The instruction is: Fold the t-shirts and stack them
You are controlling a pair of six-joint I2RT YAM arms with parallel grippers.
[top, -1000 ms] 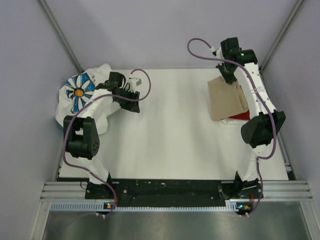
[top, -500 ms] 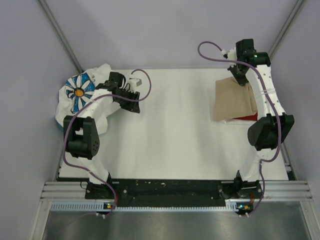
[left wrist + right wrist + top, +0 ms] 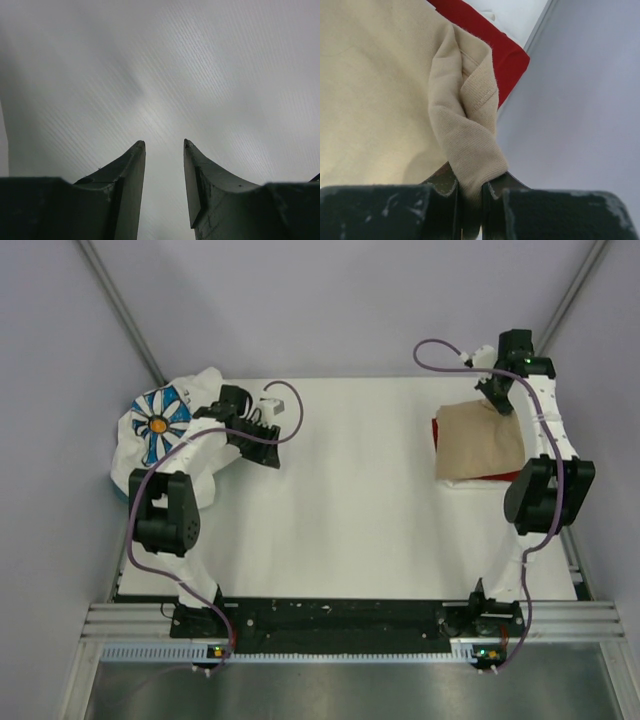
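Observation:
The tan t-shirt [image 3: 478,440] lies folded at the table's far right, on top of the dark red t-shirt [image 3: 440,428], whose edges show around it. My right gripper [image 3: 497,397] is shut on a bunched edge of the tan shirt [image 3: 465,145] at its far right corner; the red shirt [image 3: 490,45] shows beyond. The white daisy-print t-shirt [image 3: 165,430] lies crumpled at the far left. My left gripper [image 3: 275,435] hangs open and empty over bare table [image 3: 165,145] just right of it.
The white table top [image 3: 340,500] spans the middle. Grey walls close in on both sides; the right wall [image 3: 590,100] is close beside the right gripper. The arm bases sit on the black rail [image 3: 340,620] at the near edge.
My right gripper has moved right and toward the far right corner, dragging the tan shirt with it over the red one. The left arm has not moved.

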